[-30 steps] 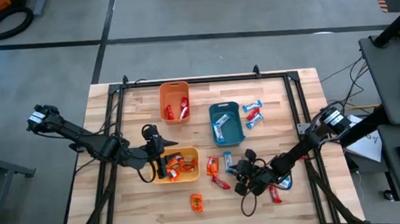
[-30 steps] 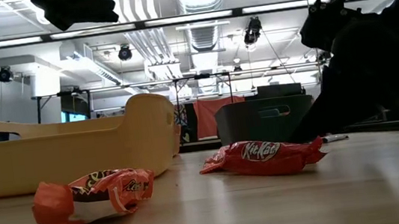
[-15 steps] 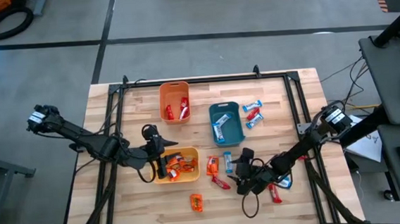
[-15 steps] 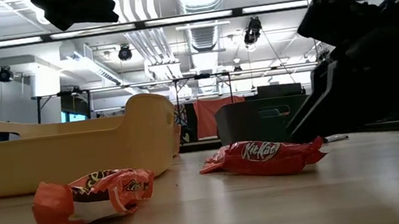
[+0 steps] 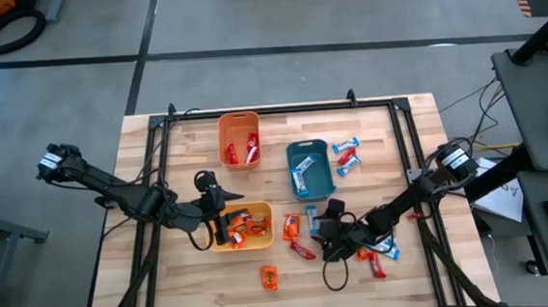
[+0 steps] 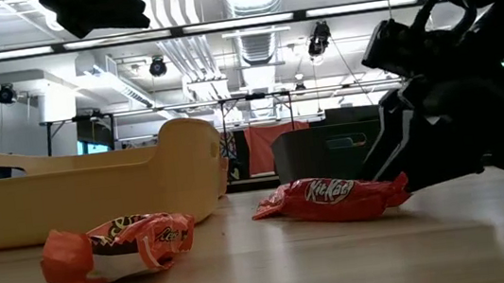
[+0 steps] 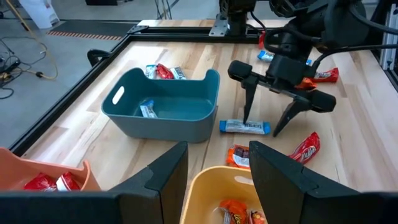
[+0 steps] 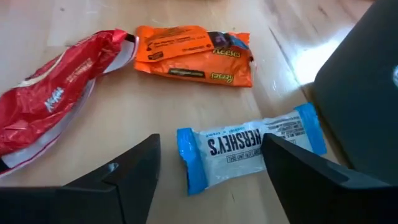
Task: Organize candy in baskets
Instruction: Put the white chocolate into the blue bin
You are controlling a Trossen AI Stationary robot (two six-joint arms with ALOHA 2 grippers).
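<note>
Right gripper [image 5: 326,229] now over blue candy [image 8: 249,152]

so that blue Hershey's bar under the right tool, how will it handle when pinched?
The blue Hershey's bar lies flat between the open right tool, so it likely won't roll. Its glossy wrapper looks slippery, and the crimped ends would probably flex. It seems small and light, so it may skid on the wooden table if nudged.

Overhead, table-level, 2 wrist cams (close).

Your open right gripper [image 8: 205,174] straddles the blue bar [image 8: 249,149]; orange bar [image 8: 196,55] and teal basket [image 7: 163,109] crowd nearby
</note>
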